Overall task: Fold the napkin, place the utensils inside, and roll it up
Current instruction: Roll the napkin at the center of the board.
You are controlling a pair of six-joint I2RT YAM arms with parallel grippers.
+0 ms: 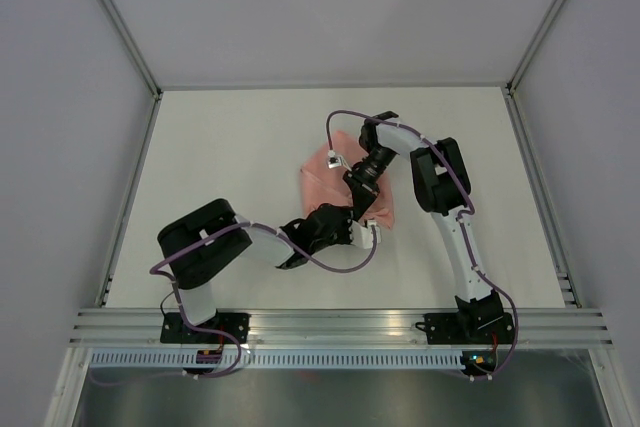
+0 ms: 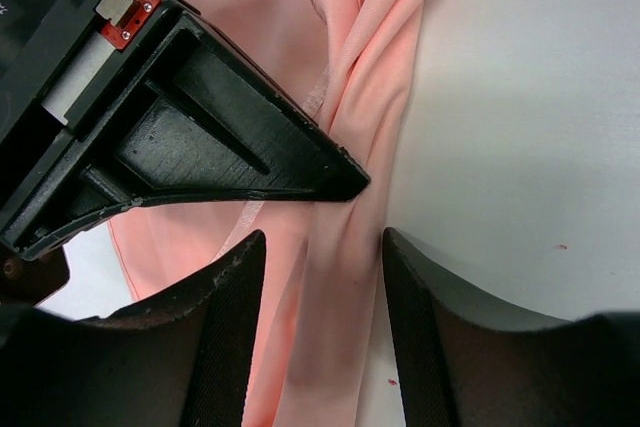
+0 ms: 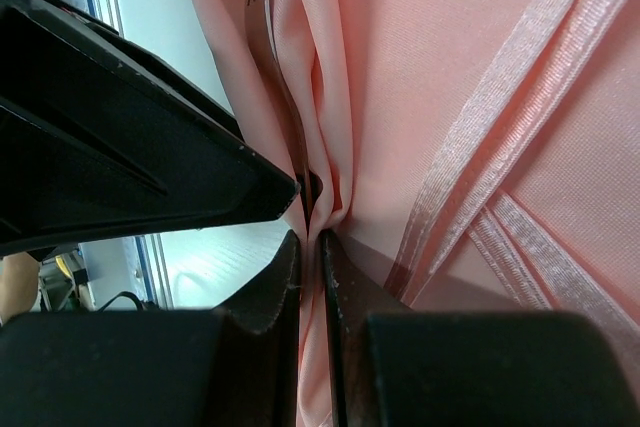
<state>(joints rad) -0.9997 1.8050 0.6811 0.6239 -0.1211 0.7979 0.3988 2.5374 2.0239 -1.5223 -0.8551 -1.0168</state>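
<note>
The right gripper is pinching a thin upright ridge of the napkin, its two fingers pressed almost together with only the cloth between them. The left gripper is standing with its fingers apart, straddling the same ridge just beside the right one; the pink fold is running between its fingers, and I cannot tell whether either of them is pressing on it. The two tips are nearly meeting over the napkin's near part.

The napkin is lying bunched and creased on the table. In the right wrist view its stitched hem bands are crossing to the right of the ridge. A thin dark utensil is showing inside the crease beyond the pinch, mostly wrapped by cloth.

From above, both grippers and the right arm's wrist are covering the napkin's middle and near edge. In each wrist view the other gripper's black body is blocking the napkin's left side. A purple cable is looping over the napkin's far edge, and a second one is sagging just nearer than the napkin. A small red speck is sitting on the table to the napkin's right.
</note>
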